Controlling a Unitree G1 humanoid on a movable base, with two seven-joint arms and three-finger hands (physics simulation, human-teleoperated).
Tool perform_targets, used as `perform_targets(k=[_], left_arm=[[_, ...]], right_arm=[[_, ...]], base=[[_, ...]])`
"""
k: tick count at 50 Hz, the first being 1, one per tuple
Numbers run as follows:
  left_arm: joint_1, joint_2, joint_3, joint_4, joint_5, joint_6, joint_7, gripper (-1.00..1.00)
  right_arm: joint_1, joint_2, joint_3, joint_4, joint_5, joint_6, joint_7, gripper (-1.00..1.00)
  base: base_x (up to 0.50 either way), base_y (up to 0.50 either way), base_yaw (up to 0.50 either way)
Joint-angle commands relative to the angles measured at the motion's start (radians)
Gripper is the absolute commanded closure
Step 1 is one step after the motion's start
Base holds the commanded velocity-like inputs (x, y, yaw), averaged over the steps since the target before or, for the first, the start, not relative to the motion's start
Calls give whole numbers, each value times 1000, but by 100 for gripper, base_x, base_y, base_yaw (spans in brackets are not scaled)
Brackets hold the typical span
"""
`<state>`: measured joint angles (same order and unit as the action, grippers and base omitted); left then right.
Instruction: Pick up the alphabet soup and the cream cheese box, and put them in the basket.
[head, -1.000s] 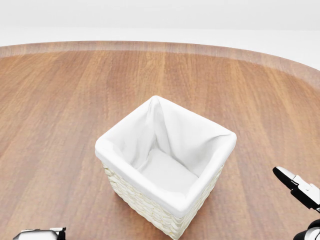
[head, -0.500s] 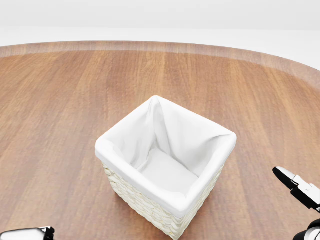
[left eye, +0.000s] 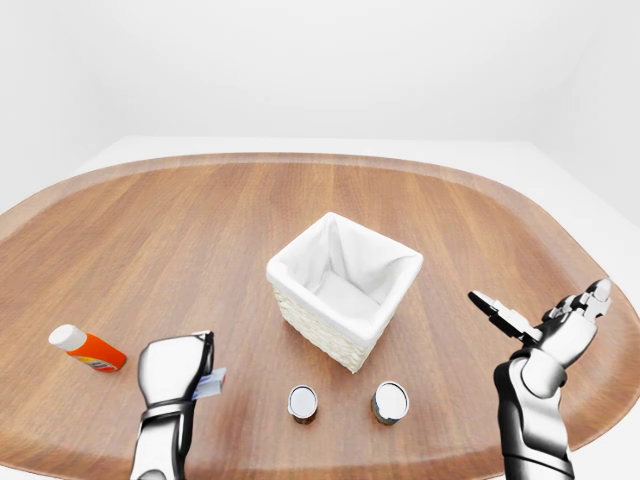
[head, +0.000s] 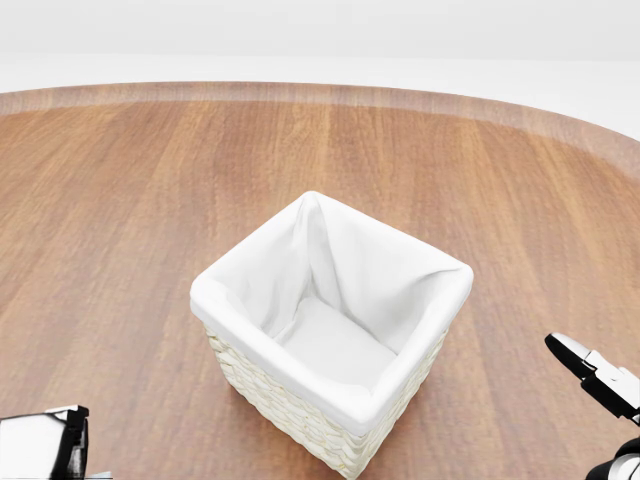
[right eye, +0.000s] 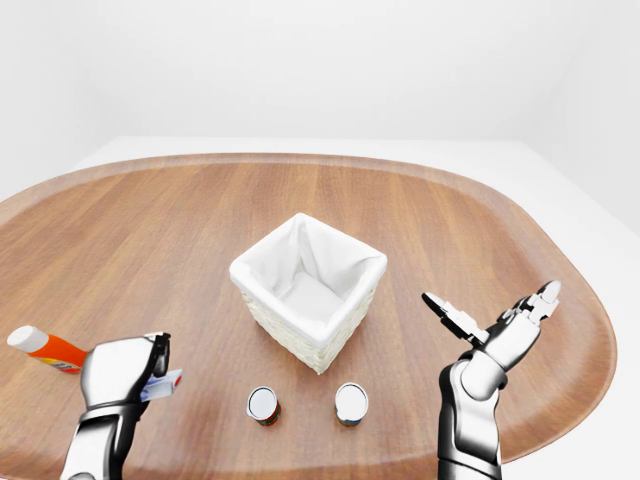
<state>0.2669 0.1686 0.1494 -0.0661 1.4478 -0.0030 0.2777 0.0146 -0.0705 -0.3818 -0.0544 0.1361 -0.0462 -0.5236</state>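
Since a second ago, our left robot hand has slid leftward along the bottom edge of the head view and now shows larger there; the basket and our right robot hand sit as they did.

We judge the task barely begun: the basket's white lining is empty in every view.

Going left to right in the left-eye view, an orange bottle lies near the desk's left edge. Just right of it our left robot hand hangs with fingers curled about a small blue-and-white thing that may be the cream cheese box; we cannot tell whether the grip is firm or whether the box is lifted off the desk. Two cans stand below the basket, untouched; which one is the soup we cannot read. Our right robot hand is spread wide, holding nothing, well right of the cans.
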Motion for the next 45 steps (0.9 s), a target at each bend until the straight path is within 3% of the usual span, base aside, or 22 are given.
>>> perform_targets(k=[1,8,12,18,19,20,27,31,36,39,45], left_arm=[[0,-36,18,-177,29,-27,-116,100],[-24,-57,15,-321,55,-29,-269,100],[-45,-67,16,-362,65,-32,-322,100],[-74,-78,4,-423,90,-26,-389,100],[-86,-77,-15,-439,158,-17,-410,100],[-93,-78,-21,-445,168,-16,-423,100],[-181,-78,-25,-581,168,-15,-605,100],[-255,-89,-63,-626,203,-15,-705,100],[-308,-94,-93,-612,257,-6,-752,100],[-369,-87,-97,-628,276,0,-826,100],[-488,-88,-124,-663,308,-16,-956,100]], right_arm=[[-1,-1,0,-2,1,6,0,-100],[0,0,-1,-6,2,11,0,-100],[-2,-1,-3,6,3,2,0,-100],[-2,-1,-3,-3,5,13,0,-100],[-3,-2,-3,2,6,10,0,-100],[-3,-2,-3,3,6,10,0,-100],[-8,-5,-1,22,9,0,0,-100],[-7,-6,-2,16,12,6,0,-100],[-4,-5,-2,8,12,10,0,-100],[-4,-4,-2,11,12,6,0,-100],[-1,-2,-2,4,10,6,0,-100]], base=[[0,0,0],[0,0,0],[0,0,0],[0,0,0],[0,0,0],[0,0,0],[0,0,0],[0,0,0],[0,0,0],[0,0,0],[0,0,0]])
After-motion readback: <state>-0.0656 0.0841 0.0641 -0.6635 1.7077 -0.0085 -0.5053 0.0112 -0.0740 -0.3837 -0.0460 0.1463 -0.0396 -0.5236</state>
